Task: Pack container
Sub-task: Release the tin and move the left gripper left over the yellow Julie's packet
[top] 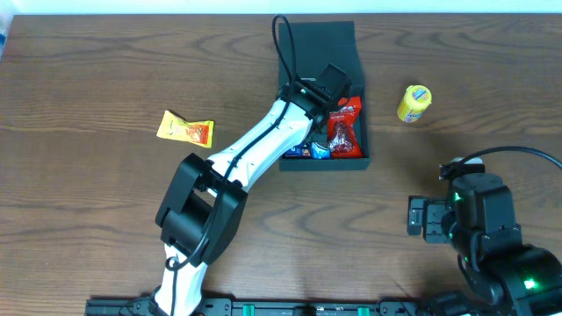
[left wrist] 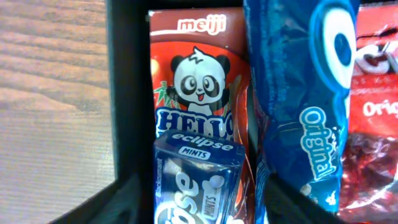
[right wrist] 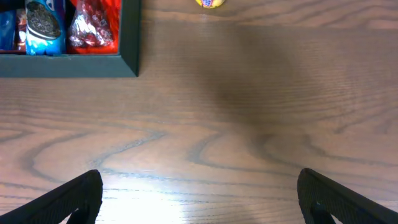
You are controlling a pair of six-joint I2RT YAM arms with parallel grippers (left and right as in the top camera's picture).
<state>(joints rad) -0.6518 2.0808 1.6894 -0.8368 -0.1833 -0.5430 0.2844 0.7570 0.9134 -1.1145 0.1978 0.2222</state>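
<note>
Currently the container (top: 325, 164) sits at the far centre of the table (top: 105, 70), flap lid open. The left gripper (left wrist: 205, 202) is inside it, jaws spread either side of a mints box (left wrist: 196, 177), with a gap visible on one side. The right gripper (right wrist: 199, 199) hangs over the table, jaws wide apart. A yellow cylinder (top: 414, 104) and an orange packet (top: 186, 130) lie outside.

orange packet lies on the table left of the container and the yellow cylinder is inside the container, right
Not quite: the overhead view shows the yellow cylinder outside the container, lying on the table to its right. The orange packet does lie on the table left of the container.
</note>
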